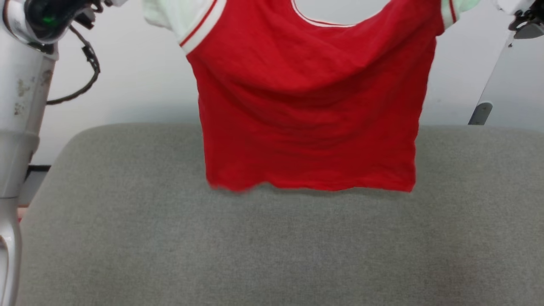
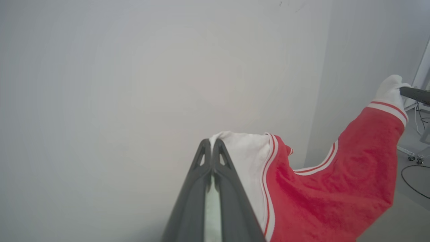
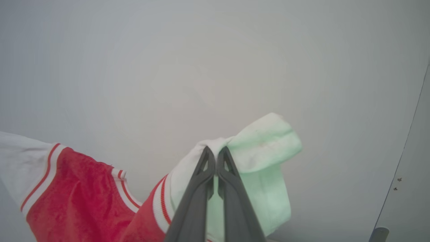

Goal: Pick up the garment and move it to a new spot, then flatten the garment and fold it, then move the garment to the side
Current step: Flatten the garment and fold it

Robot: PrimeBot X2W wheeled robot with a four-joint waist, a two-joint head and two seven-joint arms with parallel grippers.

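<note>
The garment (image 1: 310, 106), a red shirt with white sleeves and striped trim, hangs spread out by its two sleeves above the grey fabric table (image 1: 272, 255). Its hem hangs level at the table's far part. In the left wrist view my left gripper (image 2: 212, 143) is shut on one white sleeve, the red body (image 2: 336, 188) stretching off to the right. There the other arm's gripper (image 2: 415, 94) pinches the far sleeve. In the right wrist view my right gripper (image 3: 215, 150) is shut on the pale sleeve, and the red cloth (image 3: 74, 188) sags at lower left.
My left arm (image 1: 25, 97) rises along the left edge with a black cable (image 1: 89, 72) looping off it. A pale slanted stand (image 1: 497, 85) leans at the right. A white wall lies behind. Floor cables and a caster (image 2: 413, 158) lie past the table.
</note>
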